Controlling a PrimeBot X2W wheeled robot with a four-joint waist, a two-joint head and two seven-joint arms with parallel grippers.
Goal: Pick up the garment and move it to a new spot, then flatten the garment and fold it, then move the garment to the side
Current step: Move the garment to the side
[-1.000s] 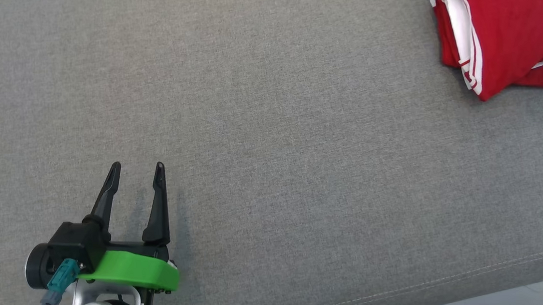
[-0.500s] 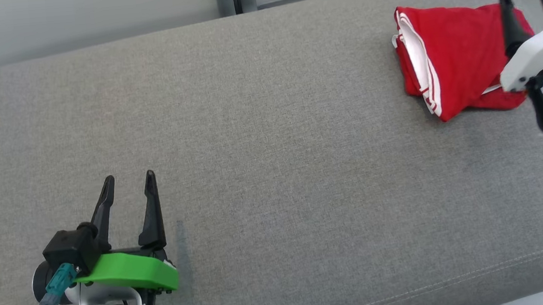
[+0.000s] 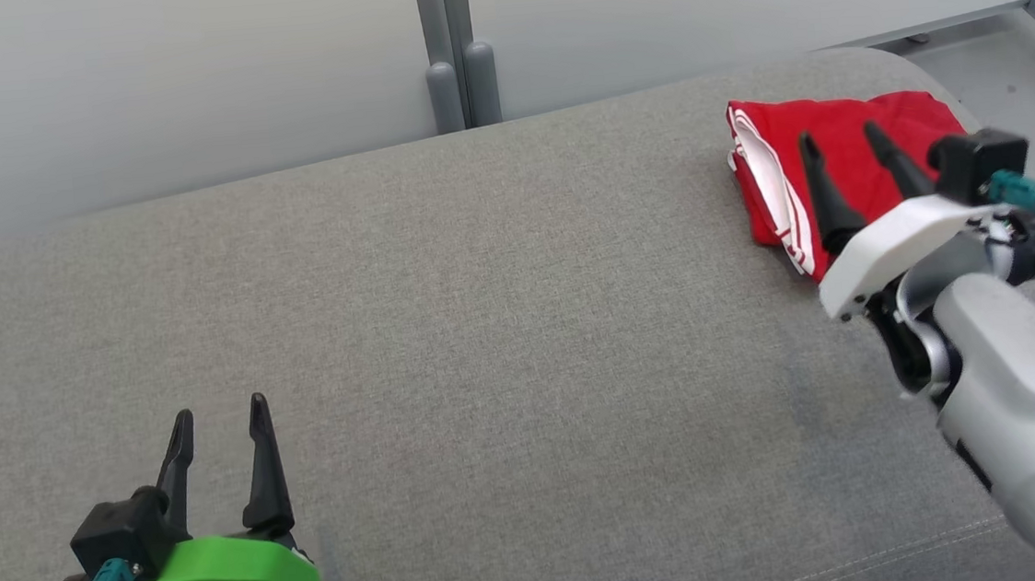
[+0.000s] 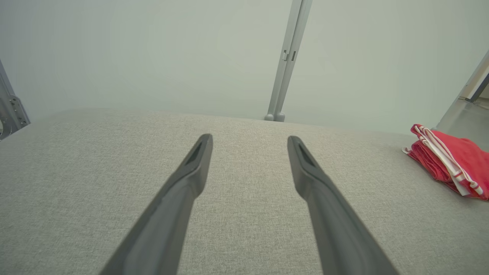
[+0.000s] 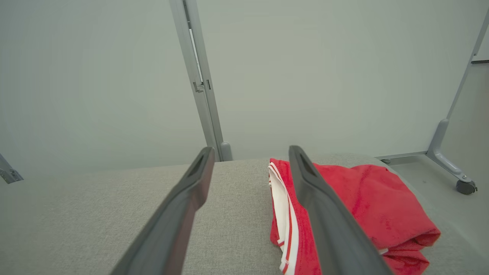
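Observation:
The garment point(image 3: 848, 149) is red with white stripes and lies folded at the far right end of the grey cushion point(image 3: 484, 330). It also lies at the right edge of the left wrist view, as the garment point(image 4: 454, 160). My right gripper point(image 3: 841, 143) hovers open above its near side, nothing between the fingers. Seen from the right wrist, the garment point(image 5: 366, 206) lies just ahead, under the right finger point(image 5: 324, 206). Far off at the lower left, my left gripper point(image 3: 218, 423) is open and empty over bare cushion.
A pale partition wall with a grey post point(image 3: 453, 55) stands behind the cushion. Grey floor and a wheeled frame leg point(image 5: 458, 179) lie beyond the cushion's right end. The cushion's front seam point(image 3: 871, 558) runs along the bottom right.
The head camera has tilted up, bringing the wall into sight. My right arm has come in from the right and now hovers over the garment. Both grippers stay open.

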